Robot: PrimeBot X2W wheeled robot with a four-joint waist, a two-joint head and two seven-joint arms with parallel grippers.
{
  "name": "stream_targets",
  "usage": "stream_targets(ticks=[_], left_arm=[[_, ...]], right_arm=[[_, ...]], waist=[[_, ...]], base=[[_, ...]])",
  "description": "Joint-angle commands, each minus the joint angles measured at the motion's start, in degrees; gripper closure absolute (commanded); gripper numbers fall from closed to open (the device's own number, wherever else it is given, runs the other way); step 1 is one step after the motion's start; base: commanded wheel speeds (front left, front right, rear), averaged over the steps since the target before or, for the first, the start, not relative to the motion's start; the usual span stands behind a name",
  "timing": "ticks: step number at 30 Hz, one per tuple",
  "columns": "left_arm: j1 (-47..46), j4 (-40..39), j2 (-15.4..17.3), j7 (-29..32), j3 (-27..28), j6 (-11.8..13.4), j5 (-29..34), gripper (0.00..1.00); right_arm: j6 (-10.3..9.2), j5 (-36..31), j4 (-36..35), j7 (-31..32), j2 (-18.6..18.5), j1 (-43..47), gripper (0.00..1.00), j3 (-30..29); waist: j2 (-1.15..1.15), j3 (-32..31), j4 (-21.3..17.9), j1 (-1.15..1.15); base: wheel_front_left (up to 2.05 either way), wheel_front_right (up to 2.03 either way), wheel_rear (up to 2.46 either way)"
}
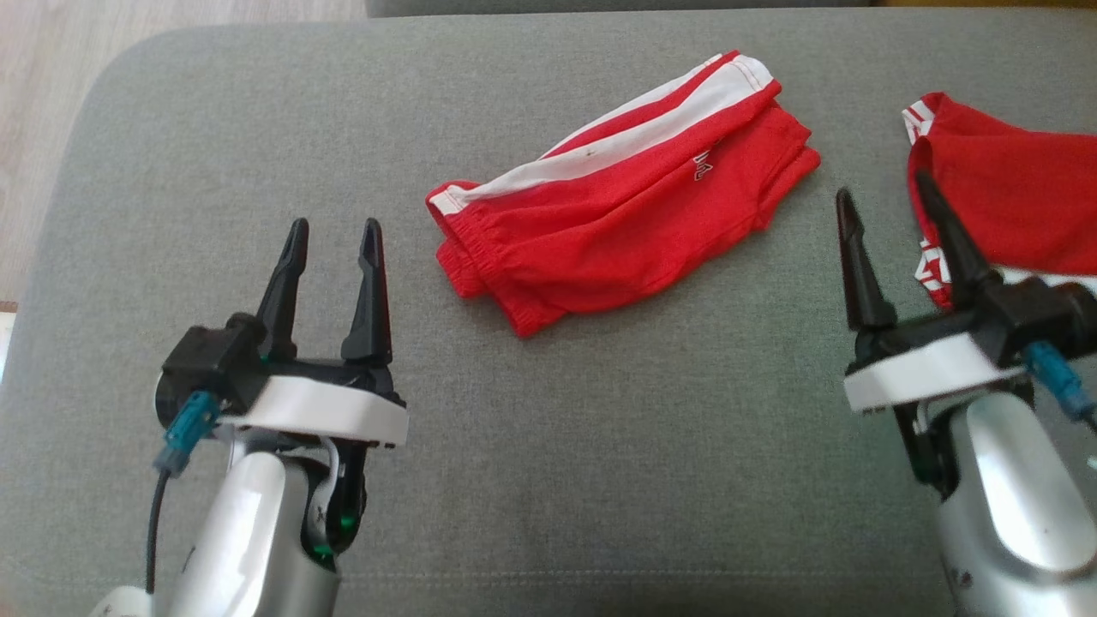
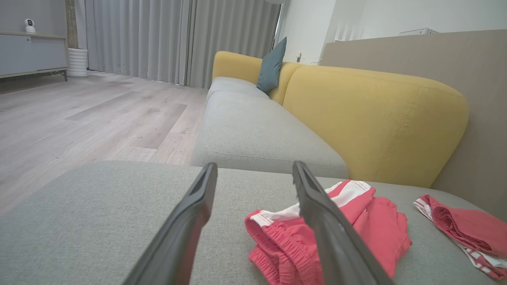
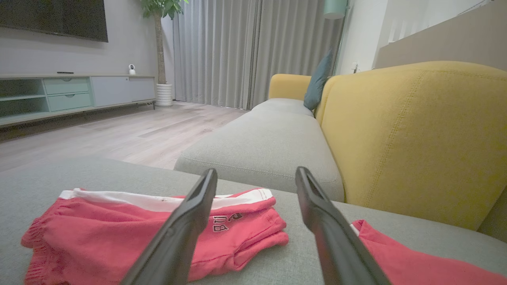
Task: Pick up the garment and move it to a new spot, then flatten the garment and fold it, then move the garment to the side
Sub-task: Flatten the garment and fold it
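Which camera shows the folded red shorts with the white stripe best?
The head view: the folded red fabric shorts with a white side stripe lie uncovered, seen from above. In the left wrist view a finger of the left gripper hides their middle; in the right wrist view a finger of the right gripper crosses them.

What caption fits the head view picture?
Folded red shorts rest on a grey cushion beyond the open left end effector and open right end effector, another red garment nearby.

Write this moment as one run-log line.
shorts: folded, on cushion | other garment: right | left end effector: open, empty | right end effector: open, empty
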Motion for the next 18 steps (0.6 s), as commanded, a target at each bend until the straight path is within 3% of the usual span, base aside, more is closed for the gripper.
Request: stream_targets(ticks=[1, 8, 18], left_arm=[[-1.71, -2.46, 0.55, -0.32, 1.57, 0.38, -0.29, 0.0], [-2.27, -3.11, 0.54, -0.32, 0.95, 0.32, -0.2, 0.0], [-4.09, -2.64, 0.54, -0.33, -0.99, 0.42, -1.23, 0.0]], right_arm=[[0.36, -0.53, -2.48, -0.3, 0.42, -0.77, 0.0, 0.63], [0.36, 1.36, -3.17, 4.67, 3.46, 0.33, 0.0, -2.52], [0.36, 22.02, 2.88, 17.73, 6.52, -5.08, 0.0, -12.85]], waist=[[0.0, 0.01, -0.04, 0.01], [0.0, 1.62, 1.14, 0.01], [0.0, 6.53, 5.62, 0.01]], base=[[0.0, 0.0, 0.0], [0.0, 0.0, 0.0], [0.0, 0.0, 0.0]])
